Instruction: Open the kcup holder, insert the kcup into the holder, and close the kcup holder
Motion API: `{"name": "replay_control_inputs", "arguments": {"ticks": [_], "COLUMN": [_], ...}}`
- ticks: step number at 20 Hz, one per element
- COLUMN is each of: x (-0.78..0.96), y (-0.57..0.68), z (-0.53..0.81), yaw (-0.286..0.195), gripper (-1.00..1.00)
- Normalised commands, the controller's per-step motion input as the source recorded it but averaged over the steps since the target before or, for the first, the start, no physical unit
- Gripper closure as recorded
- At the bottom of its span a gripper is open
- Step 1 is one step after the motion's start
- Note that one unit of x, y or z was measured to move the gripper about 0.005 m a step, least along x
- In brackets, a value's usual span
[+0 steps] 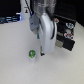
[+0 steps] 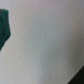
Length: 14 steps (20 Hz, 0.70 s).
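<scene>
Wide shot first: the exterior view gives us the whole scene, the white arm (image 1: 46,32) reaching down over a pale tabletop (image 1: 20,55), its lower end hanging just above the surface. Right at the foot of it sits the hand (image 1: 43,53), small and dark against the white casing, and too blurred to read. Whether its fingers are spread or pressed together, I cannot tell from here. Nothing shows clamped in it.

There's the kcup (image 1: 31,53), a little round green pod with a pale glint, resting on the tabletop just beside the hand, toward the exterior view's left. A sliver of tabletop seems to separate them, so they look apart, not touching, though the blur makes that a close call.

Behind the arm, on the exterior view's right, stands the kcup holder (image 1: 67,35), a black boxy unit with pale round marks on its front. The arm covers part of it; whether its drawer is out or in cannot be made out.

Now the wrist view, and it's a very different picture: almost all pale tabletop (image 2: 47,40), soft and out of focus. A dark green shape (image 2: 4,27) pokes in at one edge, and a dark wedge (image 2: 75,77) fills one corner. No fingers to be seen in that view, and no holder either.
</scene>
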Motion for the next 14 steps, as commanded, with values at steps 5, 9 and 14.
{"name": "replay_control_inputs", "arguments": {"ticks": [5,9,14], "x": [-0.20,-0.09,0.10], "y": [-0.41,-0.40,-0.26], "z": [-0.27,-0.30,-0.30], "yaw": [-0.299,-0.289,-0.263], "gripper": [-1.00,-1.00,-1.00]}}
